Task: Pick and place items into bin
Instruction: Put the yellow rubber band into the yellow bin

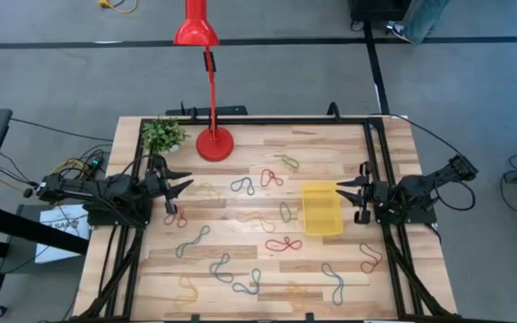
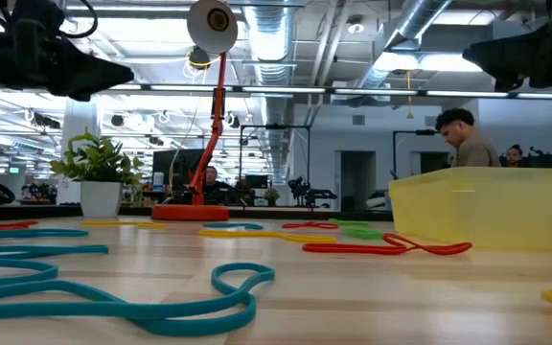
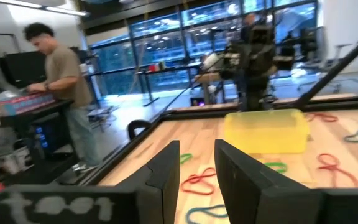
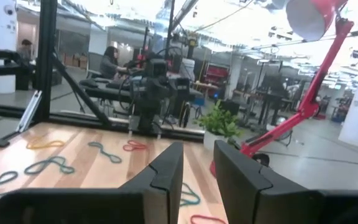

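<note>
Several thin loops lie flat on the wooden table: a red one (image 1: 272, 178), a blue one (image 1: 243, 186), a teal one (image 1: 192, 240) and another red one (image 1: 283, 244). The translucent yellow bin (image 1: 322, 208) stands on the table's right part and holds nothing I can see. It also shows in the low view (image 2: 487, 206) and the left wrist view (image 3: 266, 130). My left gripper (image 1: 181, 182) hovers open at the left edge, above a red loop (image 1: 176, 217). My right gripper (image 1: 354, 191) hovers open just right of the bin.
A red desk lamp (image 1: 214, 142) and a small potted plant (image 1: 163, 135) stand at the far edge. A black frame (image 1: 372, 161) runs around the table. More loops lie along the near edge, one of them teal (image 2: 113, 302). People stand in the room behind (image 3: 61, 93).
</note>
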